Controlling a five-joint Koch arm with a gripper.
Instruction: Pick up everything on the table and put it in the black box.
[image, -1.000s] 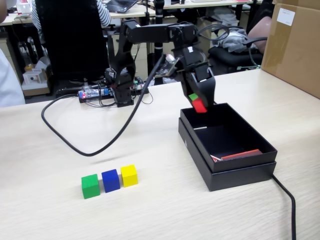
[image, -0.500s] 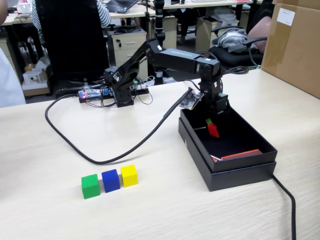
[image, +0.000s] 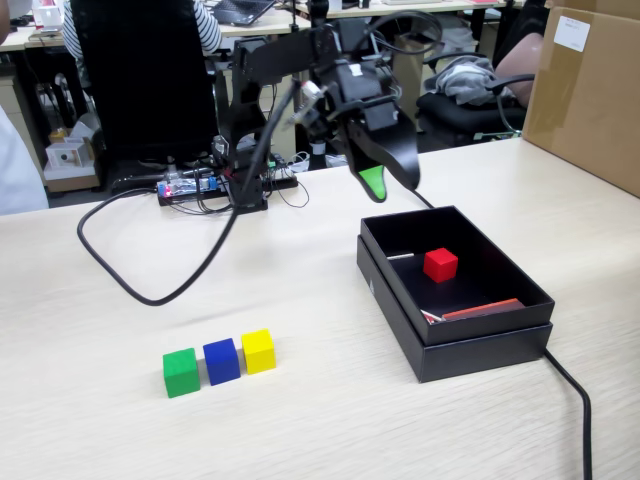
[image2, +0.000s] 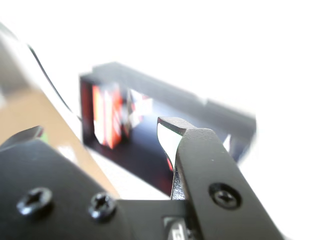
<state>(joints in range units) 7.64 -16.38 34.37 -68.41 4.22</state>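
Red cube (image: 440, 265) sits inside black box (image: 455, 290), so 1 of 4 delivered. Gripper (image: 380, 180) hangs above box's far-left corner, holding nothing; jaw gap can't tell. Green (image: 180, 372), blue (image: 221, 361), yellow (image: 258, 351) cubes wait left of box on table (image: 100, 420).

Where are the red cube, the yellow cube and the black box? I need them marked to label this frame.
red cube (image: 440, 265): fixed view, on its front face, inside the box.
yellow cube (image: 258, 351): fixed view, on its front face, on the table.
black box (image: 480, 349): fixed view, on its near outer wall.
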